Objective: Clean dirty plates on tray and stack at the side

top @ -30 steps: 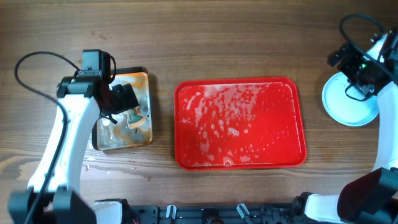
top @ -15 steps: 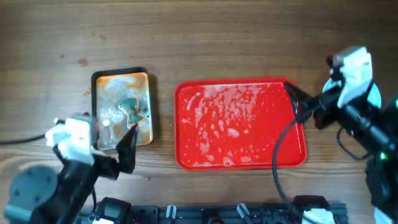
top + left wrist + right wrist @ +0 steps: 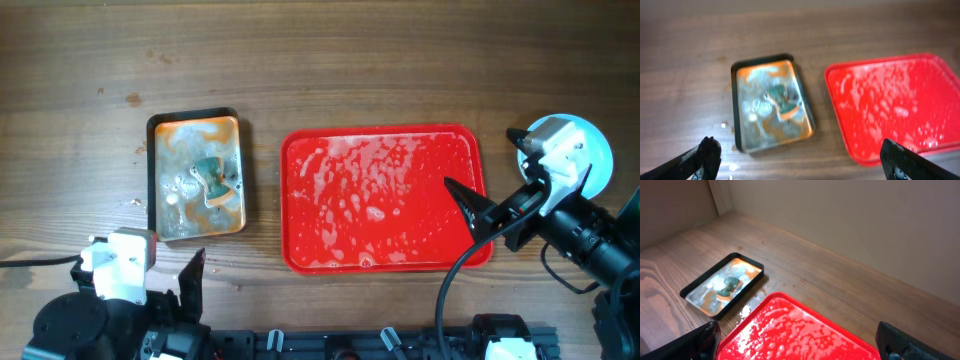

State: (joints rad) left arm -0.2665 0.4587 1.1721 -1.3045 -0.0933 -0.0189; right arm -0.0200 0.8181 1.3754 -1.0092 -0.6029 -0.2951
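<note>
The red tray [image 3: 385,200] lies mid-table, wet with white foam, and holds no plate. It also shows in the left wrist view [image 3: 895,100] and the right wrist view [image 3: 790,330]. The pale blue-white plates [image 3: 578,148] sit in one pile on the table right of the tray, partly hidden by my right arm; their number cannot be told. My right gripper [image 3: 467,210] [image 3: 797,335] is open and empty above the tray's right edge. My left gripper [image 3: 188,288] [image 3: 800,150] is open and empty, raised near the table's front edge, left of the tray.
A small dark metal tray [image 3: 153,180] with a green sponge [image 3: 208,178] and brownish soapy water sits left of the red tray. Small wet spots and crumbs [image 3: 725,125] lie on the wood in front of it.
Both arms have drawn back toward the front edge. The left gripper left the metal tray. The right gripper moved from the plates to above the red tray's right edge.
</note>
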